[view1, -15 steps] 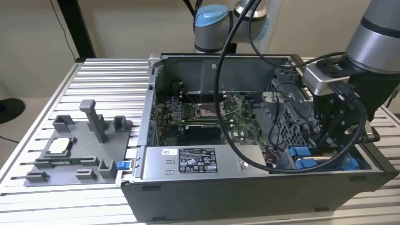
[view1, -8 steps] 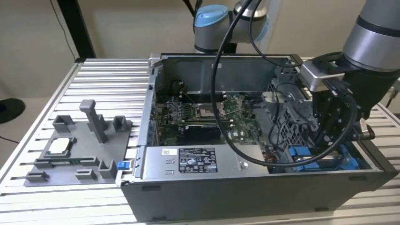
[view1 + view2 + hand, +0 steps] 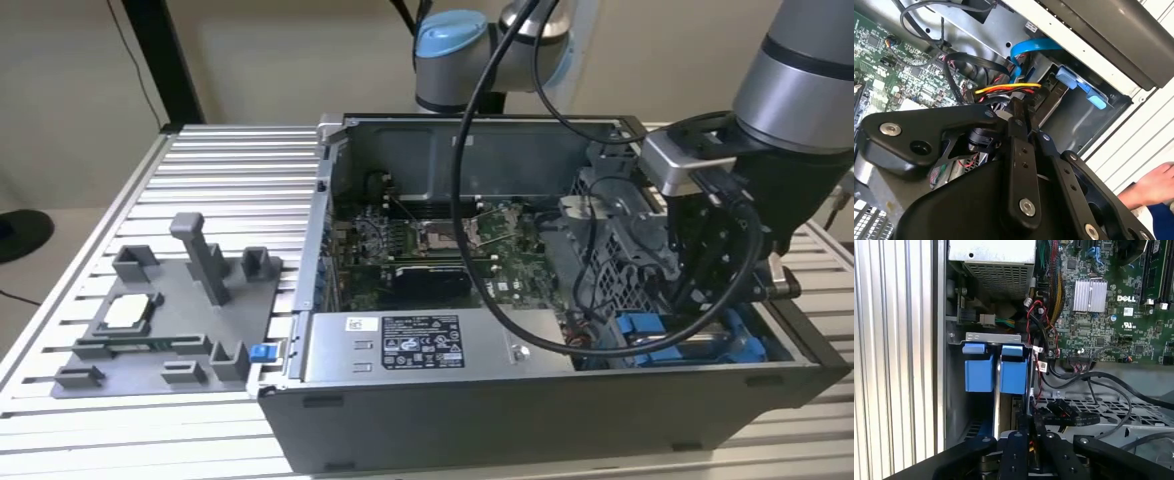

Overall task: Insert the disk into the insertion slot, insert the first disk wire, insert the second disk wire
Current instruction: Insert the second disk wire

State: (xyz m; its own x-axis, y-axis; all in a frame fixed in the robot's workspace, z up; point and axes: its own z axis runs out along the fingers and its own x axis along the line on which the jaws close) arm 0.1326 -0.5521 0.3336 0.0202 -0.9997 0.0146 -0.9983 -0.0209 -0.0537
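Note:
The disk's blue carrier [image 3: 996, 372] stands in the insertion slot [image 3: 956, 405] at the corner of the open computer case [image 3: 534, 400]; its blue plastic also shows in the exterior view [image 3: 641, 330] and in the second wrist view [image 3: 1079, 82]. My gripper [image 3: 1016, 107] reaches down into that corner right beside the carrier. Its black fingers [image 3: 1016, 445] are shut on the plug of a disk wire [image 3: 1009, 89] made of yellow, red and black strands. The plug end itself is hidden between the fingers. A second, flat blue disk wire [image 3: 1029, 47] curves along the case wall above the bay.
The silver power-supply box [image 3: 420, 342] lies along the case's front edge, with the green motherboard [image 3: 427, 240] behind it. A perforated grey cage [image 3: 627, 250] and loose black cables [image 3: 1104, 385] crowd the arm. A grey fixture plate [image 3: 160, 320] sits on the slatted table. A person's hand [image 3: 1154, 185] is outside the case.

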